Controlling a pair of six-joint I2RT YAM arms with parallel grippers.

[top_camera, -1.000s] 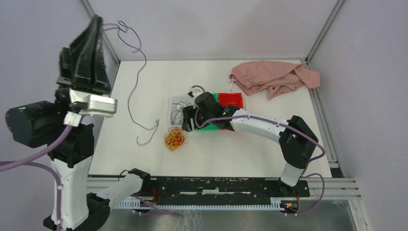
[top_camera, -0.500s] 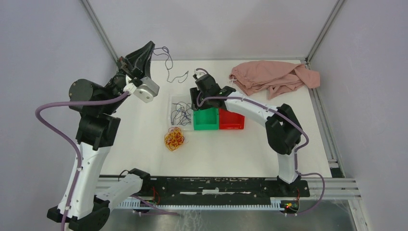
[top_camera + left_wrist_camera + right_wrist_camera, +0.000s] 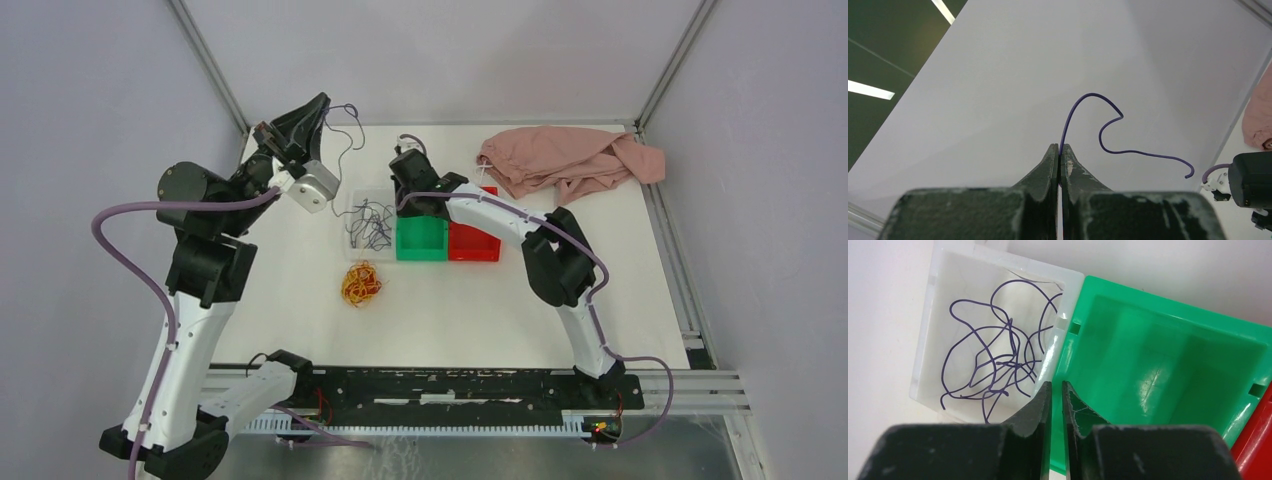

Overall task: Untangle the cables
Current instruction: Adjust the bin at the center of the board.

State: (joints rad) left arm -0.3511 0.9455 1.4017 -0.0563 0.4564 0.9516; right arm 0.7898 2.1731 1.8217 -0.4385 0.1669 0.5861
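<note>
My left gripper [image 3: 320, 102] is raised at the back left, shut on one thin purple cable [image 3: 352, 130]. In the left wrist view that cable [image 3: 1108, 122] curls up out of the pinched fingertips of the left gripper [image 3: 1060, 146]. More purple cables [image 3: 993, 360] lie looped in a clear bin [image 3: 923, 355]. A red and yellow-orange tangle [image 3: 361, 285] sits on the table in front of the clear bin [image 3: 350, 215]. My right gripper [image 3: 402, 180] hovers over the bins. In its wrist view the right gripper [image 3: 1054, 383] is all but shut, a thin slit left, nothing in it.
A green bin [image 3: 422, 238] and a red bin [image 3: 473, 238] stand in a row right of the clear one. The green bin [image 3: 1168, 355] is bare inside. A pink cloth [image 3: 570, 160] lies crumpled at the back right. Frame posts rise at the back corners.
The right gripper's jaws have closed from wide apart, and it has drawn back over the bins. The left arm has come down from high at the left, still pinching the purple cable.
</note>
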